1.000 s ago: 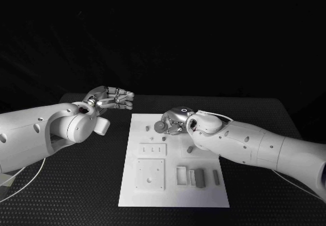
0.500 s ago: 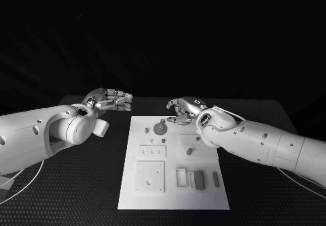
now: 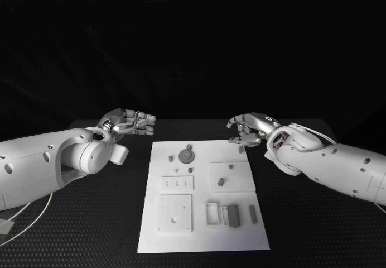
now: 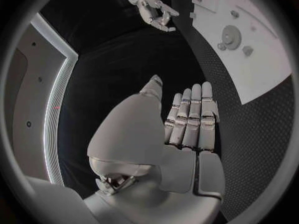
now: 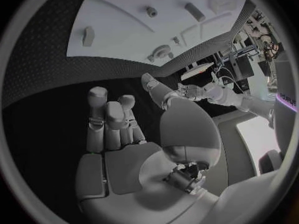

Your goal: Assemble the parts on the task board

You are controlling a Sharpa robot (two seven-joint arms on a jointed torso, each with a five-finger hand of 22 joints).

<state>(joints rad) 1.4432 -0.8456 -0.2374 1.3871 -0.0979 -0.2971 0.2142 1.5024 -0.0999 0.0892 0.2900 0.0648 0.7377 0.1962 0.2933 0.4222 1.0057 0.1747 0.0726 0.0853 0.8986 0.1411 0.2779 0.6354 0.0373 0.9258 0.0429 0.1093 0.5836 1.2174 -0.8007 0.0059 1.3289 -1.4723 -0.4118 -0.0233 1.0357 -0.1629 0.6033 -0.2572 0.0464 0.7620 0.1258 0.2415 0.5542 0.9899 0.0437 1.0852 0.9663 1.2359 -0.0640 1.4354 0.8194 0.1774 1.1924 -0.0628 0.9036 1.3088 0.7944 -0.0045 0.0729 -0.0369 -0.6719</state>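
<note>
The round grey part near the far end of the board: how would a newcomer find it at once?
Start at the white task board in the middle of the black table, and go to its far end, between the two hands. The round grey part lies there left of centre. It is the one disc-shaped piece; the small pegs beside it are much smaller.

Head view overhead; wrist views sharing task board (image 3: 205, 195)

light: dim, dark backdrop | white task board (image 3: 204, 195) brightest | wrist views: fisheye-bent edges | focus: sharp
</note>
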